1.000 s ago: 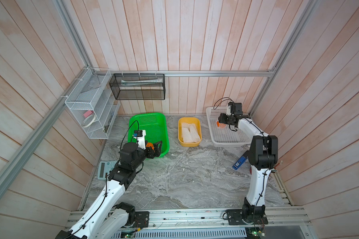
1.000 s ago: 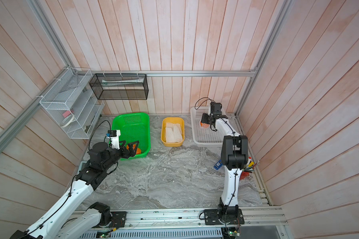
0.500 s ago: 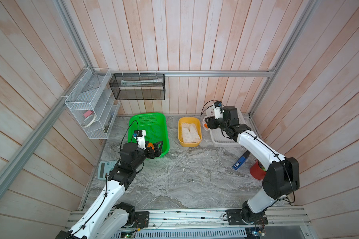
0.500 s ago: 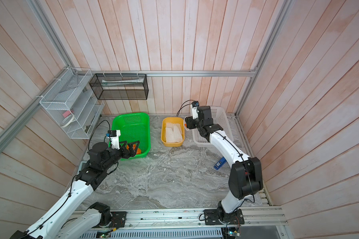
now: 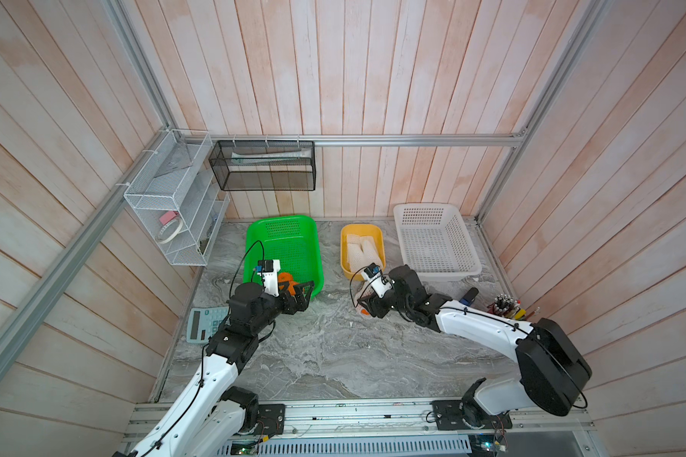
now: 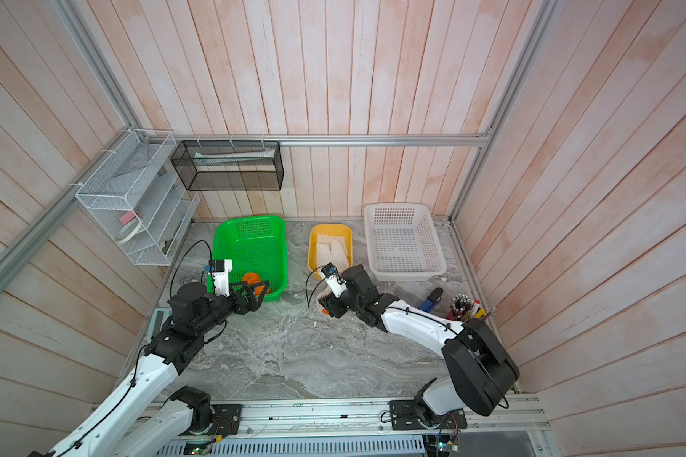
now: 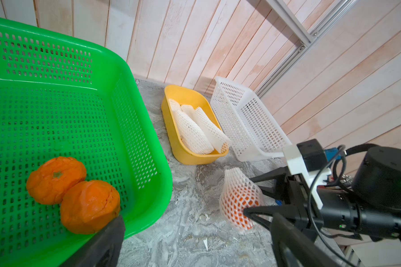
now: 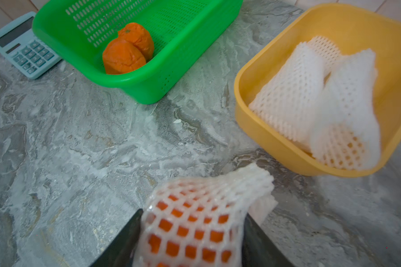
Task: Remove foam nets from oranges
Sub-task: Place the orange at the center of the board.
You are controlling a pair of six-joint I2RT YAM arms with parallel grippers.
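The netted orange (image 8: 190, 228) sits between the two black fingers (image 8: 123, 242) of the right gripper (image 7: 256, 196), which holds it with the fingers pressed on the foam at both sides. Its foam net (image 7: 237, 185) is white and soft, with diamond holes stretched wide over the fruit so that the orange skin shows through, and the free end narrows to a flat closed tip above. In a top view this load is low over the grey marble table (image 5: 333, 356), in front of the yellow tub; I cannot tell if it touches the surface.

The left gripper (image 5: 303, 292) has its fingers spread wide and holds nothing; it stands at the near edge of the green basket (image 5: 286, 245). The middle of the table between the two grippers is bare.

Further back, two bare oranges (image 7: 72, 194) lie touching each other in the near corner of the green basket, with wrinkled, dented skin. A calculator (image 8: 23, 46) lies just beside that basket. The yellow tub (image 7: 185, 157) contains flattened foam nets (image 8: 315, 104), one reaching over its near rim. The white basket (image 5: 432, 241) stands beside it against the far wall.
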